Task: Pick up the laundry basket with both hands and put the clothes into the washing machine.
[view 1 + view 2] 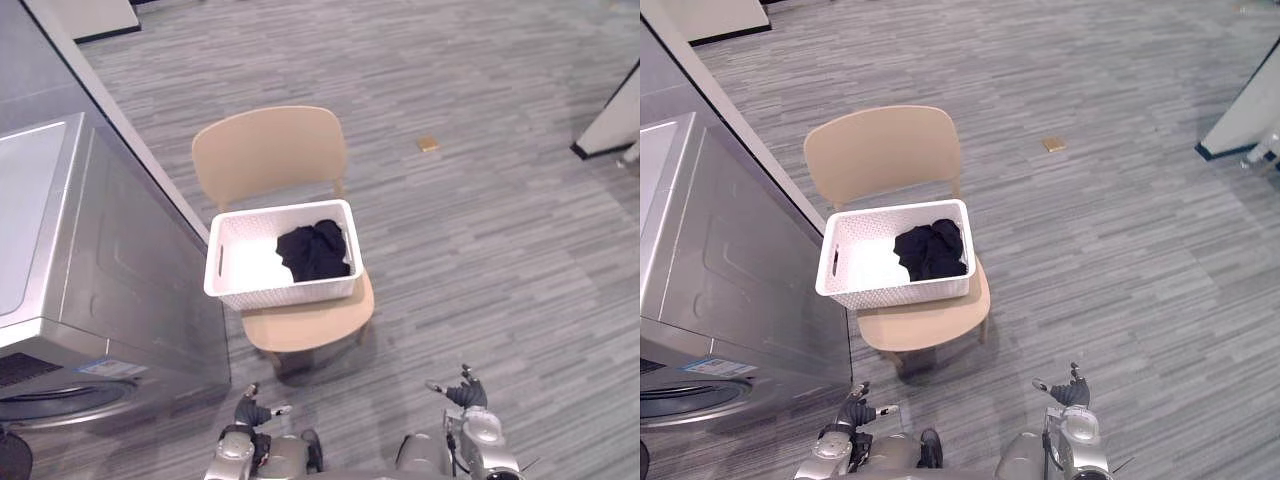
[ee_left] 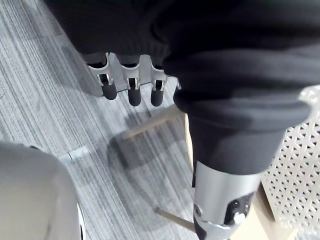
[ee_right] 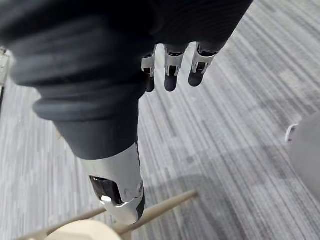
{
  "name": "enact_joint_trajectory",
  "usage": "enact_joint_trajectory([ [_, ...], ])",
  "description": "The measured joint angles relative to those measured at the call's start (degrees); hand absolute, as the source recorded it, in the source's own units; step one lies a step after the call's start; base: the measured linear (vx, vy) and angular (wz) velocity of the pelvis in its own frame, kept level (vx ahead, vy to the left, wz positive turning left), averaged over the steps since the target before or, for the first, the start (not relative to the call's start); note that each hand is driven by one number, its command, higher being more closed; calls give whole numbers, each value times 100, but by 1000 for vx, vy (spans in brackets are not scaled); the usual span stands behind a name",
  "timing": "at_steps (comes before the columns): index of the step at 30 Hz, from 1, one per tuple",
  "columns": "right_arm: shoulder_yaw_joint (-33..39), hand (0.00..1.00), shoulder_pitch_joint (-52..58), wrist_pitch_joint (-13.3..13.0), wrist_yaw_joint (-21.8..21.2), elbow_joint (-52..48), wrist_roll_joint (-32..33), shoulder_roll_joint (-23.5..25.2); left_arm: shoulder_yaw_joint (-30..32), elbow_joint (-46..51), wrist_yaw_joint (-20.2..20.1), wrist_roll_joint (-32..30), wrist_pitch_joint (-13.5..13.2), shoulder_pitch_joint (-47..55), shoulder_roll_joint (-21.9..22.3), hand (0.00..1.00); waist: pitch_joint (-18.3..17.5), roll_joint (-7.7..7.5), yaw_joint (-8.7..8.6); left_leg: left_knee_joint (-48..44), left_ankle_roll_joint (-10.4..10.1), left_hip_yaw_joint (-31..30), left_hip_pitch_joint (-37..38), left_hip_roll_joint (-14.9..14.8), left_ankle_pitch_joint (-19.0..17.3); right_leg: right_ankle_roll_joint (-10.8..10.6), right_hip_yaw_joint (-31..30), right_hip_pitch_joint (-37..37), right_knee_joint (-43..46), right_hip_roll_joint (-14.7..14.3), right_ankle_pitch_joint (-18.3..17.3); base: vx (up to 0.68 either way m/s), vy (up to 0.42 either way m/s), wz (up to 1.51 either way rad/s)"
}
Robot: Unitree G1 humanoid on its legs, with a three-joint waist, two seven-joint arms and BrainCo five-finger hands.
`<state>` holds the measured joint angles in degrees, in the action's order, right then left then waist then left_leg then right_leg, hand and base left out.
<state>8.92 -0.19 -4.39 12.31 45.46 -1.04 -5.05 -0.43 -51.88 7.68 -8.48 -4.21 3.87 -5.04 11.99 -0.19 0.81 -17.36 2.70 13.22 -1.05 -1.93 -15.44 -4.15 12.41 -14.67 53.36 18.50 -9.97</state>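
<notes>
The washing machine (image 1: 110, 260) runs off the left edge, its front seemingly mostly unseen.

Wooden chair (image 1: 270, 155), washing machine (image 1: 100, 250) on grey floor (image 1: 480, 250); white basket (image 1: 290, 291) on chair seat.

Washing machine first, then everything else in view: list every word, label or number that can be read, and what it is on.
Sticker at the front of the washing machine: light with a blue part, print too small to read.
Basket and chair: no print seen.
Nothing in these views can be read.
</notes>
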Motion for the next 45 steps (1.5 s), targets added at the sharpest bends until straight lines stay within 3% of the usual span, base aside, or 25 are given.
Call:
enact_joint_trajectory([
  [2,-48,0,-40,1,8,-238,-153,-42,0,0,6,-4,-1,0,-87,0,12,21,-18,153,-30,-281,121,-52,18,-107,-360,-123,-1070,-570,-427,170,-44,50],
  [3,-50,0,-39,4,12,-315,-205,-50,3,0,7,-4,-2,-1,-94,0,10,19,-17,153,-46,-365,121,-56,28,-127,-542,-117,-1506,-752,-438,161,-101,73],
  [4,-41,0,-8,35,32,-563,-273,-61,-1,-1,7,-5,-7,-10,-98,0,-20,-34,-28,140,-114,-575,81,4,60,-172,-992,-25,-2567,-1069,-303,169,-136,102],
  [5,-25,0,55,57,72,-830,-383,-114,1,-50,6,-12,-12,-58,-95,0,-15,-52,-84,110,-174,-810,63,89,64,-131,-1106,8,-2925,-1077,44,187,-164,111],
  [7,-55,0,53,100,137,-1301,-679,-301,-10,-51,6,-15,-20,23,89,0,-85,142,-101,138,-363,-1048,-1,-7,160,-100,-867,165,-3048,-1092,74,196,-146,70],
  [10,-92,0,68,79,182,-2285,-1261,-426,-3,-48,9,-14,-24,46,143,0,-133,224,-78,377,-551,-1226,30,-136,282,-16,-599,305,-3299,-1193,127,134,-124,31],
  [16,-553,0,-192,-30,144,-3074,-2183,-1155,-16,-43,9,-132,-129,89,111,0,-216,142,7,745,-721,-1698,-47,-162,550,26,-20,741,-3993,-1196,322,46,-48,50],
  [19,-1024,0,-734,-109,95,-2998,-2322,-1511,-185,7,6,-139,-149,80,2,0,-230,119,11,860,-790,-1982,-410,30,1000,12,399,746,-4443,-1050,596,-31,-11,75],
  [20,-1211,0,-1061,-174,71,-2845,-2322,-1672,-202,43,8,-131,-158,82,-7,0,-227,125,29,994,-821,-2092,-561,89,1222,29,594,748,-4662,-1015,752,-51,-9,77],
  [24,-1769,0,-2260,-196,-1,-1998,-2350,-2108,-323,96,6,-117,-278,-12,-40,0,-50,179,187,1167,-766,-2280,-836,80,1448,96,943,717,-4965,-1036,954,-115,5,58],
  [26,-2212,0,-3163,-205,-1,-1290,-2441,-2487,-459,268,11,-118,-370,-50,-31,0,95,287,341,1355,-742,-2312,-1112,79,1642,137,1018,423,-4987,-1039,1092,-207,3,26],
  [28,-2476,0,-3694,-200,0,-871,-2476,-2810,-496,297,17,-115,-399,-99,-11,0,273,478,337,1519,-728,-2398,-1252,37,1645,138,1117,251,-4944,-1054,1119,-245,40,29],
  [29,-2597,0,-3997,-192,-1,-567,-2518,-2967,-496,300,28,-113,-397,-168,-41,0,389,533,367,1671,-600,-2395,-1340,28,1740,151,1136,112,-4941,-1052,1195,-227,53,22],
  [33,-2911,0,-4647,-159,-1,169,-2591,-3308,-501,308,135,-109,-413,-337,-188,0,745,550,490,1857,-570,-2400,-1559,76,1957,146,1097,-190,-4959,-1028,1396,-200,56,1],
  [36,-3222,0,-5253,-150,-2,727,-2685,-3586,-560,309,137,-53,-416,-398,-240,0,960,642,509,2002,-574,-2418,-1815,99,2174,154,1098,-496,-4971,-1000,1529,-100,24,1],
  [38,-3420,0,-5633,-122,-10,1268,-2741,-3854,-683,363,135,3,-432,-559,-225,0,1127,780,644,2063,-572,-2472,-2021,100,2307,172,1122,-715,-4955,-961,1579,-60,-3,5],
  [42,-3665,0,-6038,-11,-88,1762,-2807,-3888,-969,454,128,169,-492,-794,-179,0,1272,963,668,2116,-616,-2615,-2342,92,2464,210,1264,-1006,-4935,-963,1607,-17,-48,13],
  [45,-3929,0,-6369,-6,-141,2049,-2840,-3906,-1221,470,124,251,-519,-1126,-64,0,1311,1049,824,2119,-642,-2710,-2635,97,2493,212,1281,-1312,-4874,-954,1605,-8,-54,3],
])
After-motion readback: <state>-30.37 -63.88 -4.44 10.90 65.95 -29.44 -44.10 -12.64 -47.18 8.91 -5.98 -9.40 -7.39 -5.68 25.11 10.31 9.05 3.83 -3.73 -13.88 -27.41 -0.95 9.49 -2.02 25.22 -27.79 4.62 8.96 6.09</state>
